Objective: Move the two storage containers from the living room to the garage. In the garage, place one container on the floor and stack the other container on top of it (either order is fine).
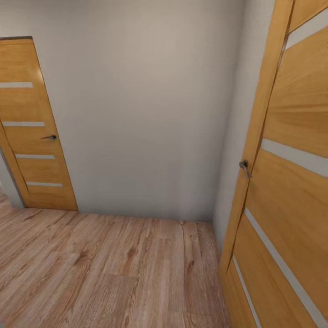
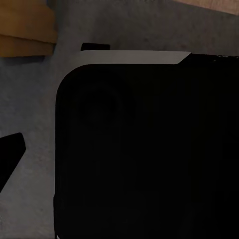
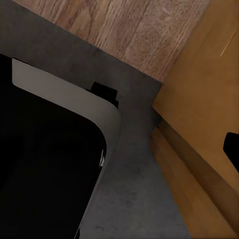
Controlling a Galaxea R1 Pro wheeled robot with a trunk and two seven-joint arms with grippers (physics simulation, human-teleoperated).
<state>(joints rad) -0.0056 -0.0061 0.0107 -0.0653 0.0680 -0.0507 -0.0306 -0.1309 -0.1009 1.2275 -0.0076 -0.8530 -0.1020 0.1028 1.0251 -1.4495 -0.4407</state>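
1. Head view: hallway corner; grey wall [image 1: 150,105]; left door [image 1: 34,132] with handle [image 1: 49,137]; right door [image 1: 291,182] close by, its handle [image 1: 244,167] near the frame; wood floor [image 1: 105,273]; robot looks to be in transit.
2. Containers: not in these frames; whereabouts cannot be told from here; garage not reached, judging by plank flooring and interior doors.
3. Handling, judged from the task alone: plastic bins, likely light and stiff; smooth walls may slip; best taken by the rim or opposite long walls, one claw each side; stacking needs the upper bin level and lined up.
4. Left wrist view: big black robot body [image 2: 144,149] with a pale edge; grey surface beside it; a bit of orange wood [image 2: 25,30] at the corner; a dark tip [image 2: 10,149] at the frame edge, possibly a finger; claw state cannot be told.
5. Right wrist view: black body [image 3: 45,169] with pale rim; plank floor [image 3: 129,35]; orange door wood [image 3: 204,114]; dark sliver [image 3: 231,147] at the edge; claw state cannot be told.
6. Arm pose: both seem tucked low against the body, cameras aimed down; a guess only.
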